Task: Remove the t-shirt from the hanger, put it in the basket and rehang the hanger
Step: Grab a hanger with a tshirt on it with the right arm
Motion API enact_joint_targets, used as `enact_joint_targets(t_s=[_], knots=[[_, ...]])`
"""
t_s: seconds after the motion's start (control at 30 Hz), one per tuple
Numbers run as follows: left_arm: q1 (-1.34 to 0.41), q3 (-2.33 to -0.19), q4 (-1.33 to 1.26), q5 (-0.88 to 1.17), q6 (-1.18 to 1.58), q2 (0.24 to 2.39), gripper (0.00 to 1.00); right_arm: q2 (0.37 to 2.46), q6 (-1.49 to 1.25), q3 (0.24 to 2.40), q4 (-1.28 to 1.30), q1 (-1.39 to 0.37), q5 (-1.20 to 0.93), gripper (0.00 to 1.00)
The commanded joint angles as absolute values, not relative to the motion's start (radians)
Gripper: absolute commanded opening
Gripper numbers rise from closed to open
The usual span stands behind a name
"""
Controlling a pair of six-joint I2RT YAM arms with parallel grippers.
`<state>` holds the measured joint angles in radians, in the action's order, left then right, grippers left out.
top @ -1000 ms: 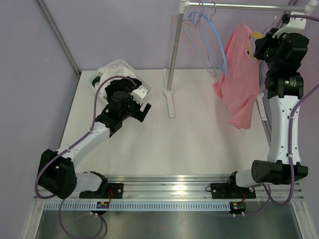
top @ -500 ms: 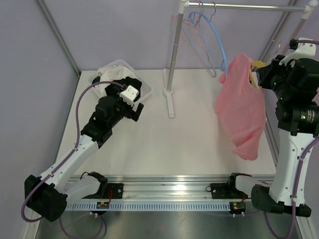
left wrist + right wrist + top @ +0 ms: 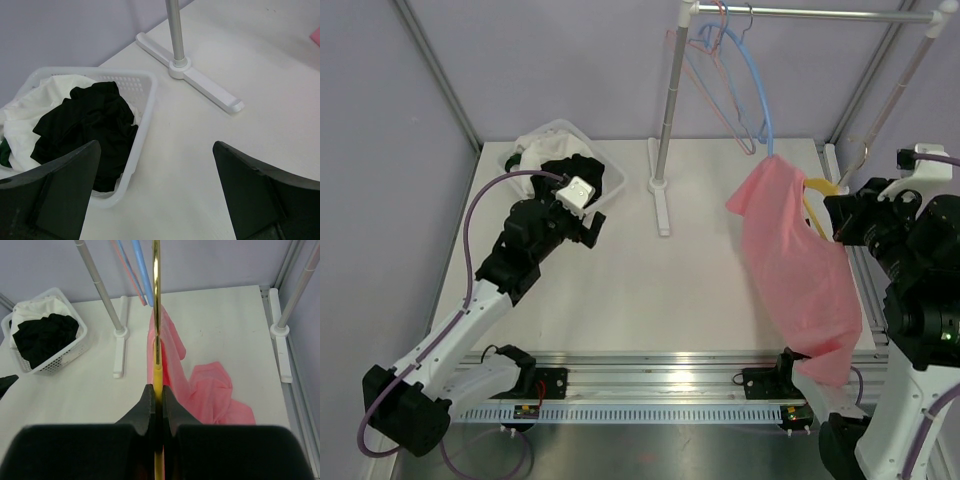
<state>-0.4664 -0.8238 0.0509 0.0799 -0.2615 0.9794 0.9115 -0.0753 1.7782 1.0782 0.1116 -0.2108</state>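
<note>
A pink t-shirt [image 3: 790,270] hangs on a yellow hanger [image 3: 817,190] over the right side of the table, away from the rail. My right gripper [image 3: 840,215] is shut on the hanger's yellow bar. In the right wrist view the hanger [image 3: 156,315] runs straight up between the closed fingers of that gripper [image 3: 156,390]. The t-shirt [image 3: 215,390] drapes below and to the right of it. My left gripper [image 3: 592,222] hovers by the basket, far from the t-shirt. In the left wrist view it [image 3: 155,145] stands wide open with the basket's rim, some black cloth and bare table between its fingers.
A white basket [image 3: 613,178] of black and white clothes sits at the back left, its rim [image 3: 150,100] close to the left fingers. The rack's pole [image 3: 670,100] and foot [image 3: 661,205] stand mid-table. Blue and pink hangers [image 3: 756,85] hang on the rail. Another rack post [image 3: 885,95] stands at the right.
The right arm has carried the hanger and t-shirt toward the near edge. The left arm drew back slightly from the basket, still open.
</note>
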Motion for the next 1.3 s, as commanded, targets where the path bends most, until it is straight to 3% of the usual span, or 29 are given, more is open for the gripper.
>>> enact_joint_targets(t_s=[0.0,0.43,0.67,1.03,1.27], knots=[[-0.469,-0.822,-0.008,0.104,-0.253,0.948,0.99,0.829,-0.077,1.769,1.060,0.114,-0.264,0.00],[-0.471,-0.815,-0.012,0.115,-0.259,0.940,0.99,0.733,-0.104,1.701,0.865,0.114,-0.514,0.00],[-0.471,-0.758,-0.049,0.184,-0.276,0.862,0.99,0.797,-0.201,1.621,0.588,0.114,-0.805,0.00],[-0.471,-0.693,-0.118,0.193,-0.279,0.755,0.99,0.975,-0.307,1.646,0.433,0.112,-0.848,0.00],[-0.471,-0.703,-0.115,0.190,-0.278,0.782,0.99,1.034,-0.325,1.687,0.445,0.080,-0.689,0.00]])
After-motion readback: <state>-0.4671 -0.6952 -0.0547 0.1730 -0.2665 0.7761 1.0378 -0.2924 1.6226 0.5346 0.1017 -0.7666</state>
